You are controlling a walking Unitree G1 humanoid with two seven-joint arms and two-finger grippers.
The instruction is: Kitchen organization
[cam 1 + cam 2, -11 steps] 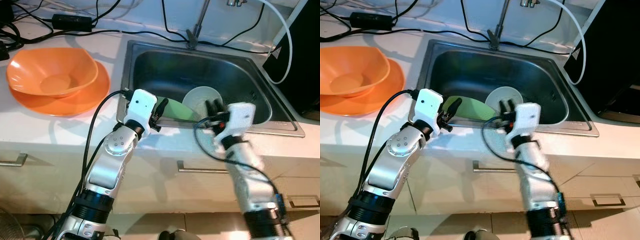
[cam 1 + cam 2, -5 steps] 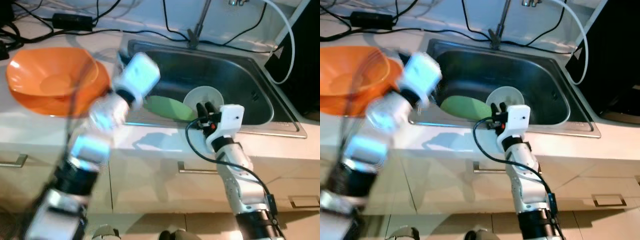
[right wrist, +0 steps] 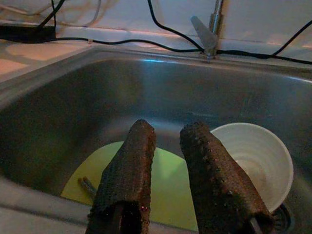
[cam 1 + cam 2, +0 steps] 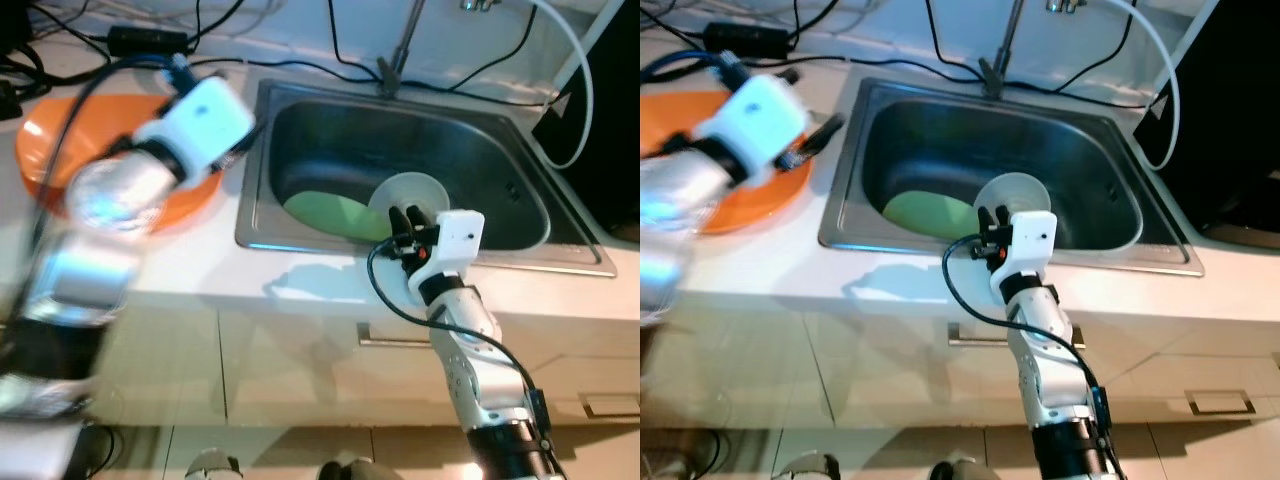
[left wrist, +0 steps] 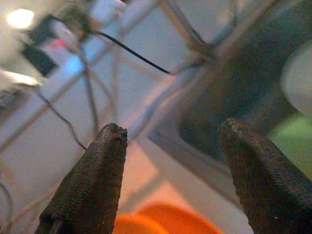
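A green plate lies flat in the steel sink, with a white bowl tilted beside it. An orange bowl rests on an orange plate on the counter left of the sink. My left gripper, blurred, hovers over the orange dishes near the sink's left rim; the left wrist view has its fingers wide open around nothing. My right gripper sits at the sink's front rim, pointing at the plate and bowl, with its fingers close together and nothing between them.
A faucet rises behind the sink, and black cables trail across the back of the counter. A black appliance stands at the right. Drawer fronts with handles are below the counter edge. A small dark object lies on the green plate.
My left arm has swung up and left from the sink's front rim to above the orange dishes. The right gripper has edged left along the front rim.
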